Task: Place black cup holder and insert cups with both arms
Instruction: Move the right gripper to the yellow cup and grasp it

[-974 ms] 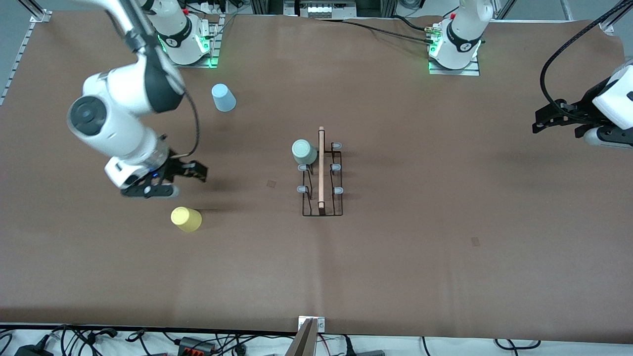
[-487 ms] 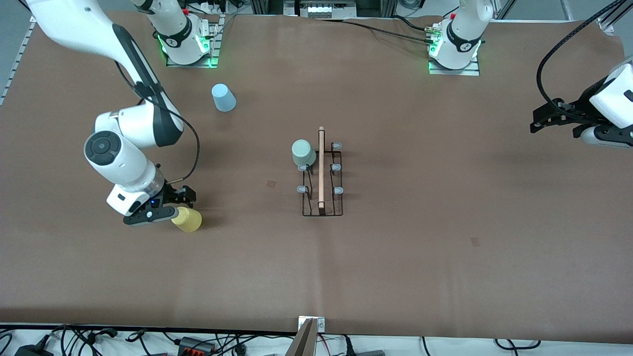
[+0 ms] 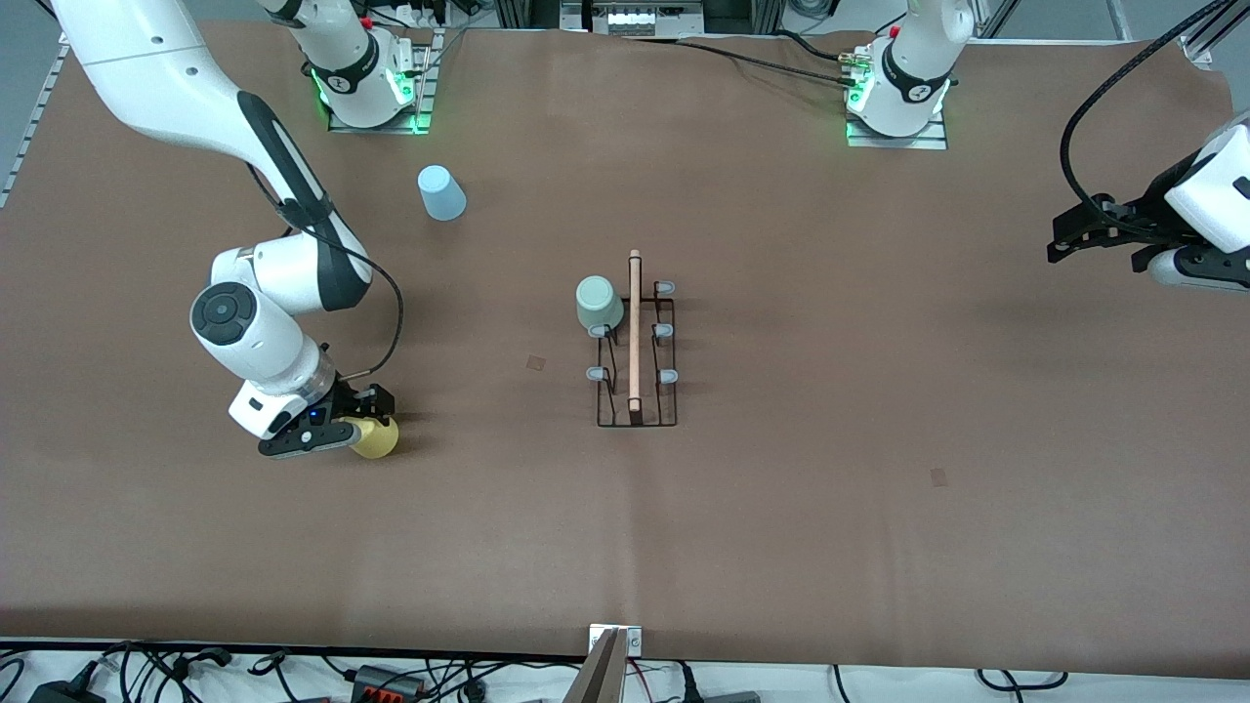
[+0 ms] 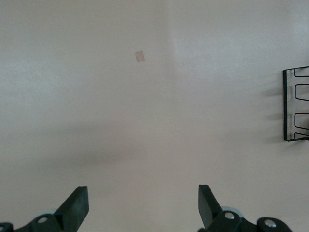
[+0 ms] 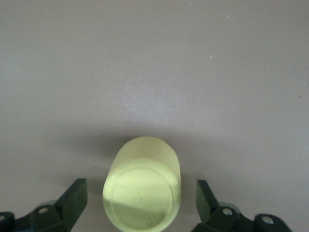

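Note:
The black cup holder [image 3: 636, 344] stands mid-table, and its corner shows in the left wrist view [image 4: 295, 104]. A pale green cup [image 3: 599, 301] sits on one of its prongs at the end nearer the robots' bases. The yellow cup [image 3: 379, 439] is on the table toward the right arm's end. My right gripper [image 3: 361, 422] is open and low, with one finger on each side of the yellow cup [image 5: 145, 183] and a gap on both sides [image 5: 140, 193]. The light blue cup [image 3: 441, 192] stands near the right arm's base. My left gripper [image 3: 1071, 234] waits open and empty [image 4: 143, 203].
The table is covered with a brown mat [image 3: 781, 488]. A small tape mark [image 3: 536, 362] lies between the yellow cup and the holder; another [image 3: 938, 476] lies toward the left arm's end. Cables run along the table edge nearest the front camera.
My right gripper has come down from above the table to the yellow cup, and its fingers now stand on both sides of it. The left arm has barely moved.

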Motion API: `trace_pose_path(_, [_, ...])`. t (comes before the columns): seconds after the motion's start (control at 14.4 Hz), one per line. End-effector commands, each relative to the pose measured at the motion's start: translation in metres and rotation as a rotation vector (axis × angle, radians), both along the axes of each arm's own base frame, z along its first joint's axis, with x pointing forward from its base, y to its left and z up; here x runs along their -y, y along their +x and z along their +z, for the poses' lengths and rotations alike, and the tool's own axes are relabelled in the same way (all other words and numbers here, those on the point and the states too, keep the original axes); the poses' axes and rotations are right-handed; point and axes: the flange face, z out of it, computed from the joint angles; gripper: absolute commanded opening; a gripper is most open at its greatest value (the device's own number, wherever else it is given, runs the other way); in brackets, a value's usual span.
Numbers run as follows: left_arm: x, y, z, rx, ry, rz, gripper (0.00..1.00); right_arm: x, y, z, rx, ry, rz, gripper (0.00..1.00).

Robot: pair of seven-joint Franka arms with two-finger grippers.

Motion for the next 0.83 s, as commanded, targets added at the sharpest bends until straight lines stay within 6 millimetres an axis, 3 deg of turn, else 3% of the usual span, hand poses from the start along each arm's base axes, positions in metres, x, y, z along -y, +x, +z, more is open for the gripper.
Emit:
trace_pose_path(0.0, [0.0,0.002,0.005,0.002,0.024,0.005,1.0,-0.002,0.001,-0.006,0.024,0.008,0.01,1.0])
trace_pose_path(0.07, [0.0,0.001,0.005,0.002,0.024,0.004,1.0,-0.002,0.001,-0.006,0.024,0.008,0.01,0.94])
trace_pose_path(0.28, [0.0,0.001,0.005,0.002,0.024,0.004,1.0,-0.001,0.001,-0.004,0.021,0.003,0.023,0.32])
trace_pose_path(0.35, [0.0,0.001,0.005,0.002,0.024,0.004,1.0,-0.002,0.002,0.001,0.031,0.0,0.037,0.24])
trace_pose_path(0.56, [0.0,0.001,0.005,0.002,0.024,0.005,1.0,-0.013,-0.003,0.043,0.009,-0.025,0.036,0.2])
trace_pose_path(0.7, [0.0,0.002,0.005,0.001,0.024,0.004,1.0,-0.047,-0.017,0.085,-0.015,-0.027,-0.032,0.19])
trace_pose_path(0.77, [0.0,0.001,0.005,0.001,0.022,0.005,1.0,-0.083,-0.028,0.099,-0.012,-0.01,-0.1,0.19])
